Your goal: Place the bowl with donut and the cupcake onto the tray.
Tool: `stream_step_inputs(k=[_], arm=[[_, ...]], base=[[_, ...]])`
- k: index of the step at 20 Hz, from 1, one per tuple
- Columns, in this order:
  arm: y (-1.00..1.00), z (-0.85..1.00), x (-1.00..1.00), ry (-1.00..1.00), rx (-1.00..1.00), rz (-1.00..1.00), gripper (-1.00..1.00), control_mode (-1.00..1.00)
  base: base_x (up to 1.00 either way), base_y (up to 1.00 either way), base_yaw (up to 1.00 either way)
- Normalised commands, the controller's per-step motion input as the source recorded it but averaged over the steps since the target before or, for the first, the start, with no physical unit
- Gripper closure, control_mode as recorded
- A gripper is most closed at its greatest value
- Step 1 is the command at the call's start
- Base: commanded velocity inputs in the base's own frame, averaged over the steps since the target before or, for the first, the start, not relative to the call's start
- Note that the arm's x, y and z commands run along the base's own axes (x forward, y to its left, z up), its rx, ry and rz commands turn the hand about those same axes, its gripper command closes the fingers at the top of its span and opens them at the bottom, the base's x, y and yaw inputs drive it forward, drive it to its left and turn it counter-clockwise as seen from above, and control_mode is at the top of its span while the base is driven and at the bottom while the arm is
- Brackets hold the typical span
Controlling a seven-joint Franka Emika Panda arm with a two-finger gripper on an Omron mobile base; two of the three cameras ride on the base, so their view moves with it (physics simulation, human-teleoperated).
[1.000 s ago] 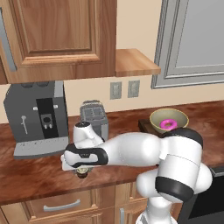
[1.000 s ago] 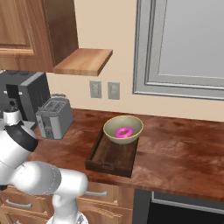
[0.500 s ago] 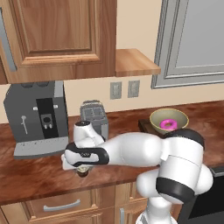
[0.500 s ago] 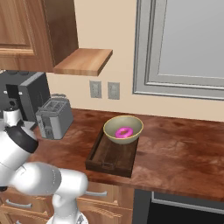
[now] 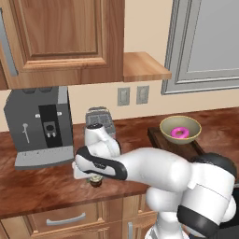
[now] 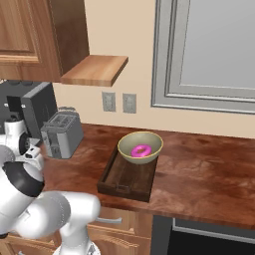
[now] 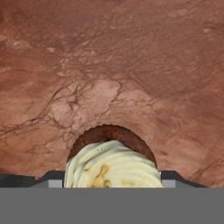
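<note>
The cupcake, dark brown below a cream top, fills the gap between my gripper's two fingertips, which press against its sides. In the left base view the cupcake pokes out under my hand, low over the counter's front part, with the gripper shut on it. The olive-beige bowl holding the pink donut sits on the far end of the dark wooden tray, well to the right. The right base view shows the bowl, donut and tray at mid-counter.
A grey coffee machine stands at the back left and a silver toaster just behind my hand. The toaster sits left of the tray. Bare brown counter lies right of the tray.
</note>
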Motion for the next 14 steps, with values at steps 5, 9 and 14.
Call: stream_step_inputs(k=[5,9,14], arm=[[-0.48,0.23,-0.20,0.00,0.00,0.00,1.00,-1.00],[-0.49,0.25,-0.08,0.00,0.00,0.00,1.00,-1.00],[-0.51,0.29,-0.01,0.00,0.00,0.00,1.00,-1.00]], base=[[0.00,0.00,0.00],[0.00,0.00,0.00],[0.00,0.00,0.00]])
